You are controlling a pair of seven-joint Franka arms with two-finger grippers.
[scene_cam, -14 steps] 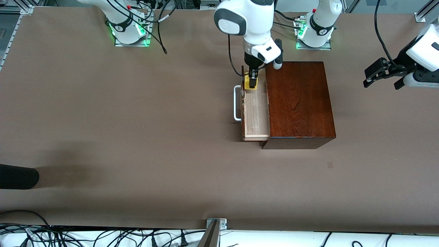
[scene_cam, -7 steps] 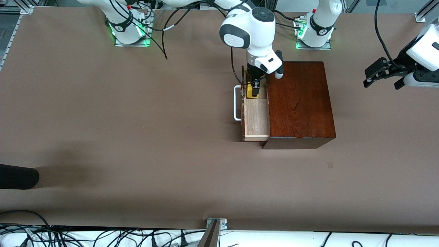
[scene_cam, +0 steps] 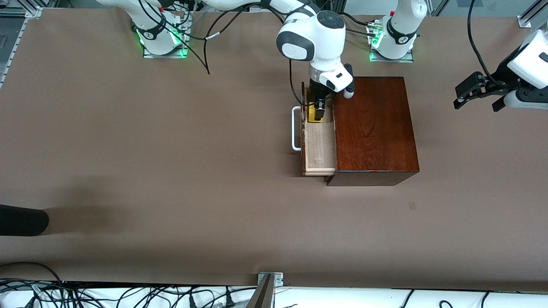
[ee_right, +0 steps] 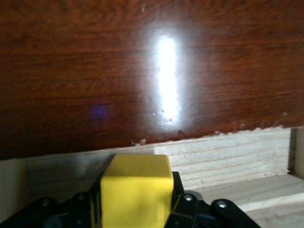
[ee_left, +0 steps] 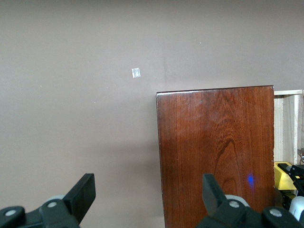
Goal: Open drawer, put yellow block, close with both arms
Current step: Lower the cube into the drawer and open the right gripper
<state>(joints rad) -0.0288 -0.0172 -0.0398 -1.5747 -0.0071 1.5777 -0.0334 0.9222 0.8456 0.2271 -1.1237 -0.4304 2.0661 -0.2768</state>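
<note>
The drawer (scene_cam: 319, 147) stands pulled out of the dark reddish-brown box (scene_cam: 372, 128), its white bar handle (scene_cam: 294, 128) toward the right arm's end of the table. My right gripper (scene_cam: 315, 114) is shut on the yellow block (scene_cam: 312, 116) and holds it low inside the drawer's end farthest from the front camera. The right wrist view shows the block (ee_right: 137, 190) between the fingers, with the pale drawer wood (ee_right: 228, 156) and the box's dark face (ee_right: 142, 71) around it. My left gripper (scene_cam: 476, 97) is open and waits in the air past the box at the left arm's end of the table.
The box shows in the left wrist view (ee_left: 216, 147), with a small white mark (ee_left: 136, 72) on the brown table cover. A black object (scene_cam: 21, 220) lies at the table's edge at the right arm's end. Cables run along the front edge.
My right gripper has gone down with the yellow block, from just above the drawer's rim into the drawer. The left arm has not moved.
</note>
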